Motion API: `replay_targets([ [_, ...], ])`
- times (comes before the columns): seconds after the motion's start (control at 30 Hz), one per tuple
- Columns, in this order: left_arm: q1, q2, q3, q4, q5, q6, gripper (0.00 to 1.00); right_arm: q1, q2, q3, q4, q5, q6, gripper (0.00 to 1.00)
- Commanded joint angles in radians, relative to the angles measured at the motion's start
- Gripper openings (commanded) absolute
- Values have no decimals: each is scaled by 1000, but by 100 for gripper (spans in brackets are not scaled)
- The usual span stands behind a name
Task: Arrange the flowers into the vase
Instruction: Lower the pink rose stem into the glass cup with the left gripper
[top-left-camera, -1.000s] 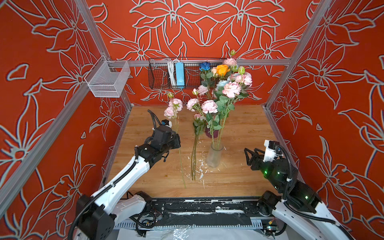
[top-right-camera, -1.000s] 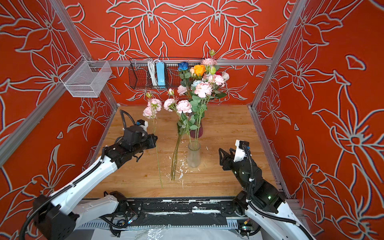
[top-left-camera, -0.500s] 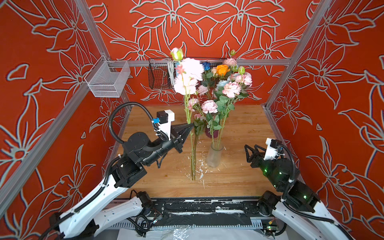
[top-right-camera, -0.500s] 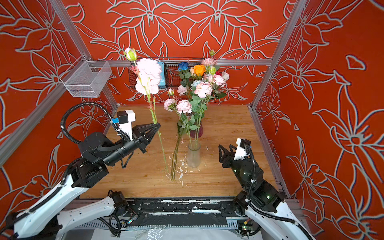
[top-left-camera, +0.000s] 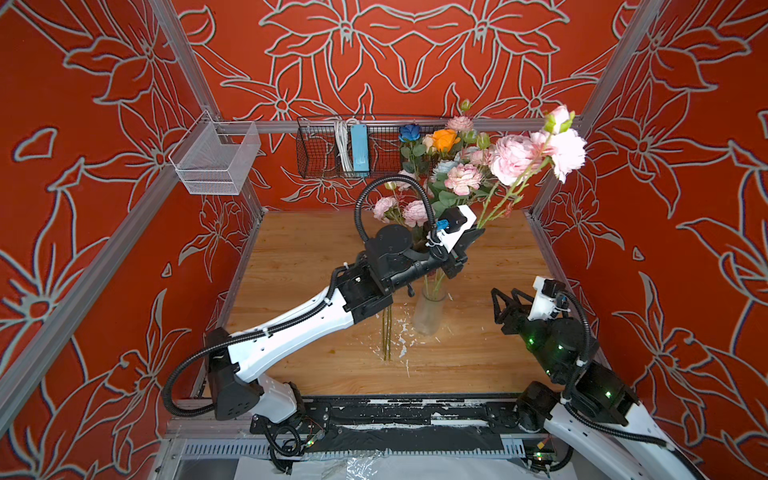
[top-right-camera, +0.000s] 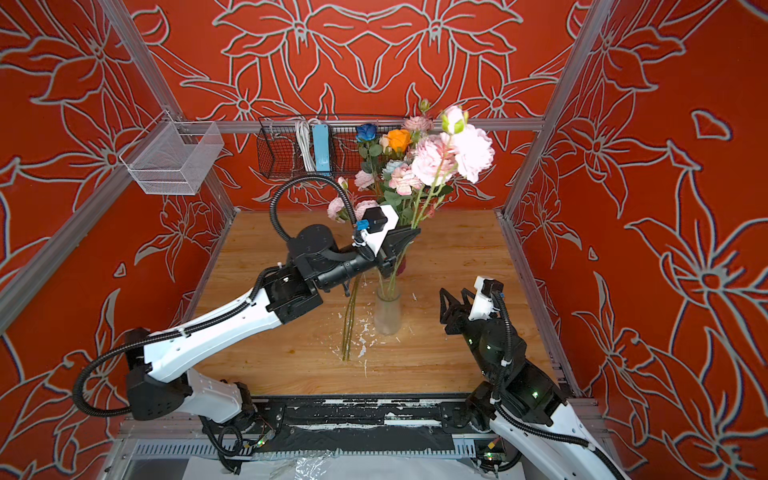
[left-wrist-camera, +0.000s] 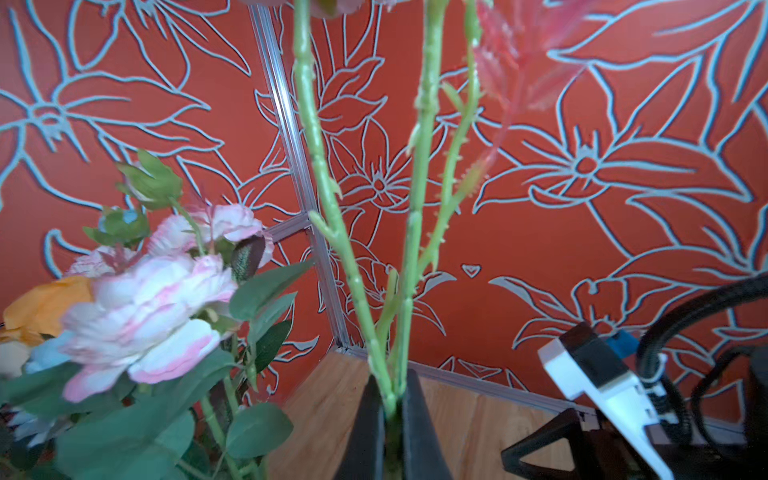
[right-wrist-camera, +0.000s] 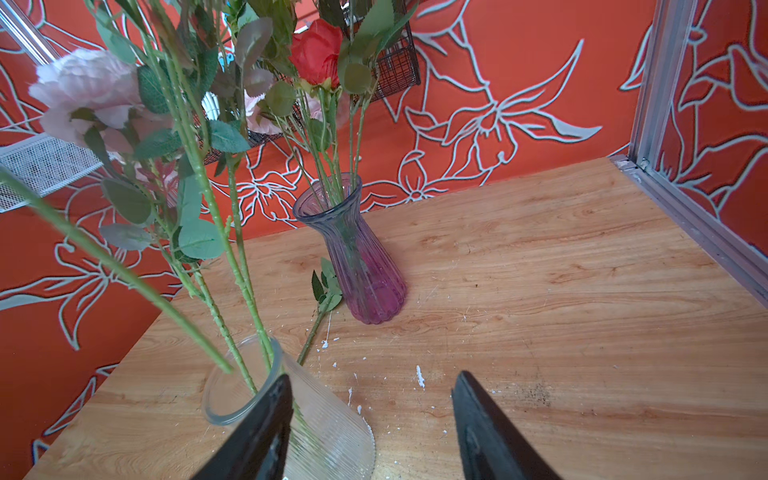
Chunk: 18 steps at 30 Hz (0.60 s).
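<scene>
Our left hand was pinched tight on the stems of a pale pink flower spray, held above the clear vase near the middle of the counter, blooms leaning toward the back right corner. Our right hand hovered empty and half spread just beside that vase. We saw more flowers standing in it and in the purple vase behind.

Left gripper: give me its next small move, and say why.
Probably ease the left gripper straight down. It is shut on the pink flower stem, which leans above the clear vase. The stem's lower end seems to sit just inside the vase's mouth, so lowering should seat it deeper before any release.
</scene>
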Motion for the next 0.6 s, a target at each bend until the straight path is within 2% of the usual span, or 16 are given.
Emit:
replay_targets([
  [0.0, 5, -3, 4, 106, -34, 37, 0, -3, -16, 7, 5, 27, -7, 63],
  [0.23, 12, -38, -157, 173, -63, -69, 0, -2, 5, 18, 2, 19, -14, 63],
  [0.57, 12, -102, -355, 166, -139, -190, 3, -3, 79, 34, 9, -7, -10, 63],
])
